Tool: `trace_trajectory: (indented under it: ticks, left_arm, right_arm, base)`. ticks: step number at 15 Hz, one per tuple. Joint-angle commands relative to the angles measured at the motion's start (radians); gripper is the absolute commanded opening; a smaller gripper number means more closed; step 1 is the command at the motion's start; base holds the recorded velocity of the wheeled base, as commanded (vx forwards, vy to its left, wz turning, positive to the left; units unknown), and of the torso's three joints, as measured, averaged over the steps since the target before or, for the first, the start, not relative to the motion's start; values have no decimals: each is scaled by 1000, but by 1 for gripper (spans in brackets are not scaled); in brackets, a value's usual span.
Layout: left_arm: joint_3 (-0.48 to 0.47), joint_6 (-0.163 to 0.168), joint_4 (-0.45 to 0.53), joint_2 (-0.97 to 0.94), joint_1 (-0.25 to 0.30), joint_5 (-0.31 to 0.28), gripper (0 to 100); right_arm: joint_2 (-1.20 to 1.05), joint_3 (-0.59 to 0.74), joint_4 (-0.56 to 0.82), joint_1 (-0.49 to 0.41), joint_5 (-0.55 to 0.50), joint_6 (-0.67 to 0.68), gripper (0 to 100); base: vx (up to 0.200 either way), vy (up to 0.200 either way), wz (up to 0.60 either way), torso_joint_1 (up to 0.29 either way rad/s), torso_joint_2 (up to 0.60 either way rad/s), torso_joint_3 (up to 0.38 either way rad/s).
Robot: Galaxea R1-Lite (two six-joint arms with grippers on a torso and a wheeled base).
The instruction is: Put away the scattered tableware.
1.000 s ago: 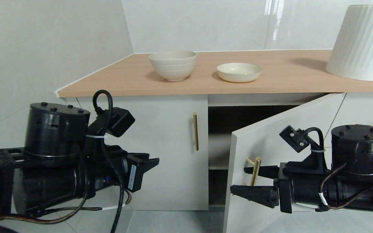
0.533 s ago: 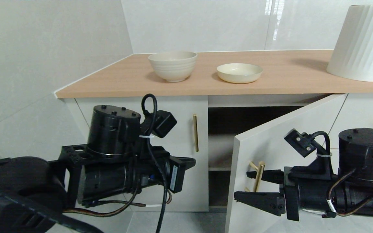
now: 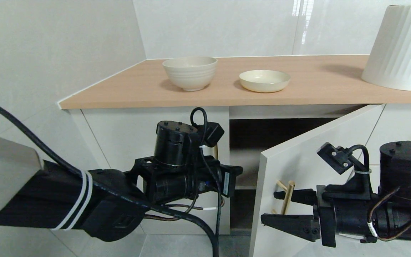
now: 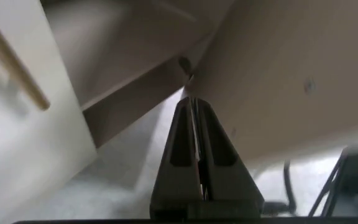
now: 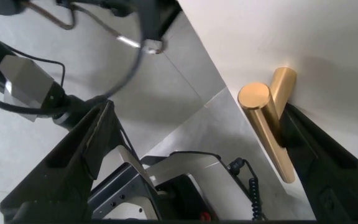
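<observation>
A deep bowl (image 3: 190,72) and a flat little dish (image 3: 264,80) sit side by side on the wooden bench (image 3: 316,85) — apart, not touching. Below them the right cupboard door (image 3: 309,150) stands half open. The right gripper (image 3: 269,207) is low by that door. The right wrist view shows its fingers (image 5: 86,155) spread, one on each side of the gold handle (image 5: 269,127). The left gripper (image 3: 234,178) is by the shut left door — the left wrist view shows its fingers (image 4: 180,140) pressed together.

Left jaws closed, right jaws spread
</observation>
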Motion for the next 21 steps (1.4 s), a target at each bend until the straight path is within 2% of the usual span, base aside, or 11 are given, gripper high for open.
trace_trajectory:
  ticks: [1,4,9,11,16,18,21]
  left_arm:
    - [-26,-11,-14,36,-18,-2,0]
    - [-66,-16,-28,55,-18,-24,0]
    - [-68,-16,-40,61,-33,-34,0]
    - [-63,-16,-75,70,-50,-42,0]
    - [-62,-13,-82,87,-65,-42,0]
    - [-59,-13,-82,86,-67,-42,0]
    - [-59,-14,-82,83,-69,-42,0]
  right_arm:
    - [-6,-4,-10,-9,-6,-2,100]
    - [-5,-2,-10,-20,-6,-2,100]
    - [0,-1,-10,-21,-6,-4,100]
    - [9,-5,-10,-60,-6,-5,100]
    - [49,-21,-10,-130,-9,-10,100]
    - [46,-22,-10,-189,-35,-15,100]
    - [-23,-4,4,-209,-123,-59,100]
  base:
    - [0,0,0,0,0,0]
    - [0,0,0,0,0,0]
    - [0,0,0,0,0,0]
    - [0,0,0,0,0,0]
    - [0,0,0,0,0,0]
    - [0,0,0,0,0,0]
    - [0,0,0,0,0,0]
